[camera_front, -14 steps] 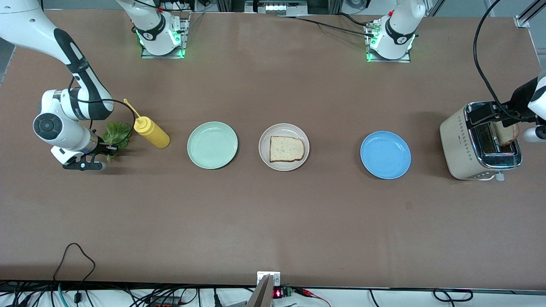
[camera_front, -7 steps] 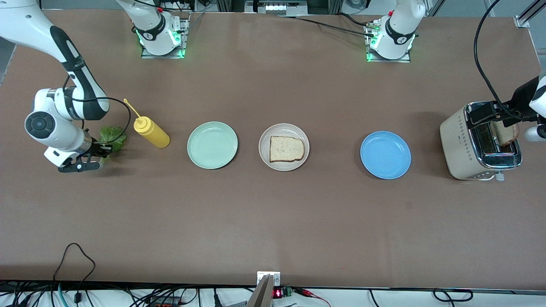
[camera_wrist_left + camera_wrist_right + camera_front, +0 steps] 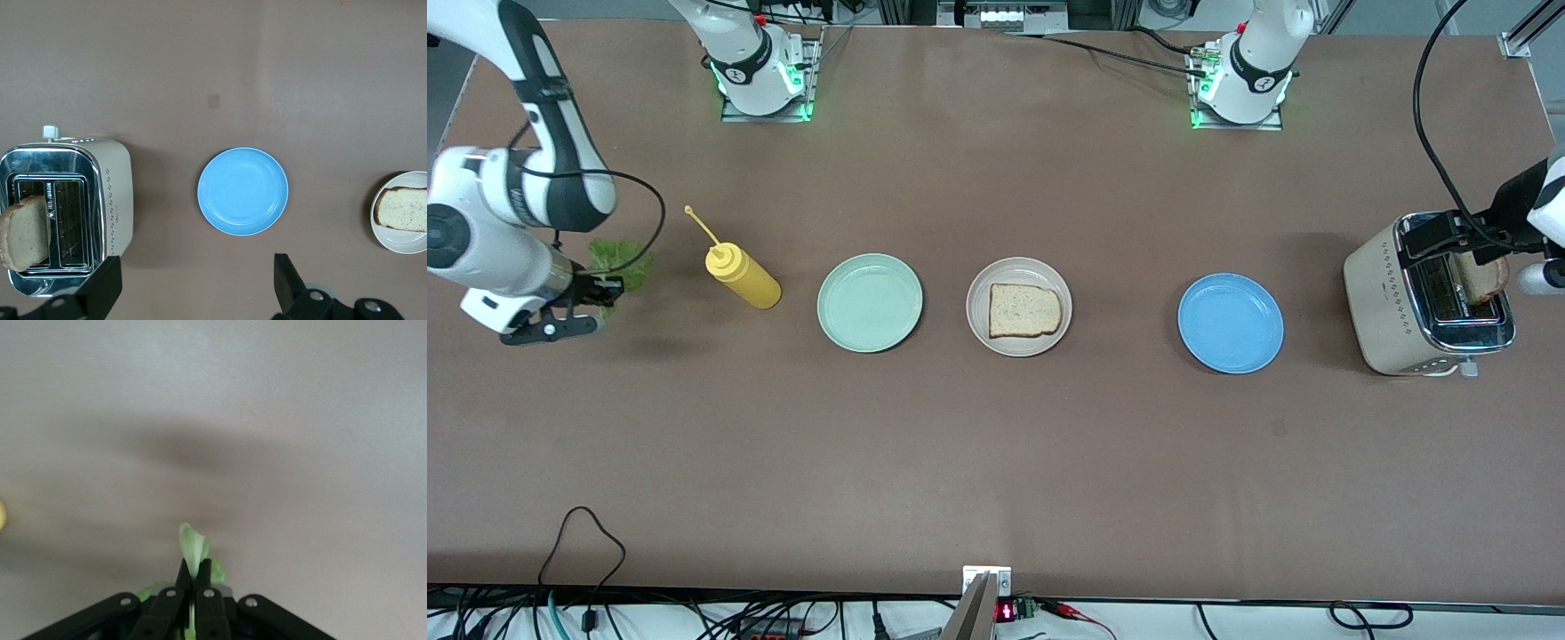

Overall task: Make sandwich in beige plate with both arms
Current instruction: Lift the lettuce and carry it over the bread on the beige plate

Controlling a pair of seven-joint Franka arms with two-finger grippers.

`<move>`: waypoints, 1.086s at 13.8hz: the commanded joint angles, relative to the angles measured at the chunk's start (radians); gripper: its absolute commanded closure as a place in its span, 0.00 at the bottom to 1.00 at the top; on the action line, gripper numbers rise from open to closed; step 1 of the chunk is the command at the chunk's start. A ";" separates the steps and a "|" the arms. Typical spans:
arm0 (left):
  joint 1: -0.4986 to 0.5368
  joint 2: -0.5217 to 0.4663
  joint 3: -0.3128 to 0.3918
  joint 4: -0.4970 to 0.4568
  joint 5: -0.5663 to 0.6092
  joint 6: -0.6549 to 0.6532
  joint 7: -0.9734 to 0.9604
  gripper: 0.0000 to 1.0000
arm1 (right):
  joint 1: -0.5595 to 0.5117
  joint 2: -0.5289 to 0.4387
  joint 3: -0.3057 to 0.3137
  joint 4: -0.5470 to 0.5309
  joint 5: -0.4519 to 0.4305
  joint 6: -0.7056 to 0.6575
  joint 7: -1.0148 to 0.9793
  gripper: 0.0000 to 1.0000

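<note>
The beige plate (image 3: 1018, 344) sits mid-table between two other plates, and one slice of bread (image 3: 1024, 310) lies flat on it. The green lettuce leaf (image 3: 621, 260) hangs pinched in my right gripper (image 3: 605, 286), which is shut on it above the table at the right arm's end; the leaf's tip (image 3: 191, 547) pokes out between the closed fingers of the right gripper (image 3: 195, 565). A second slice (image 3: 1485, 277) stands in the toaster (image 3: 1387, 302). My left gripper (image 3: 193, 293) waits open and empty high over the toaster (image 3: 113, 193).
A yellow squeeze bottle (image 3: 743, 276) lies between the lettuce and the mint-green plate (image 3: 870, 302). A blue plate (image 3: 1230, 323) sits between the beige plate and the toaster. Cables run along the table edge nearest the front camera.
My right gripper has carried the lettuce away from the yellow bottle toward the right arm's end of the table and upward. The left arm has not moved.
</note>
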 commanded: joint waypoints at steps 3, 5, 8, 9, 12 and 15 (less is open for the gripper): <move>0.005 -0.013 -0.007 -0.010 0.006 0.005 0.007 0.00 | -0.005 -0.035 0.041 0.236 0.202 -0.363 -0.096 1.00; 0.005 -0.013 -0.009 -0.008 0.006 0.005 0.007 0.00 | -0.005 -0.037 0.079 0.311 0.262 -0.467 -0.072 1.00; 0.003 -0.013 -0.010 -0.007 0.008 0.005 0.008 0.00 | 0.000 -0.035 0.149 0.344 0.338 -0.506 0.112 1.00; 0.003 -0.011 -0.010 -0.005 0.008 0.005 0.007 0.00 | 0.000 -0.034 0.195 0.344 0.340 -0.500 0.179 1.00; 0.005 0.000 -0.009 0.001 0.032 0.005 0.007 0.00 | 0.075 -0.015 0.265 0.344 0.342 -0.468 0.469 1.00; 0.005 0.001 -0.009 0.001 0.034 0.005 0.005 0.00 | 0.191 0.026 0.268 0.344 0.352 -0.390 0.744 1.00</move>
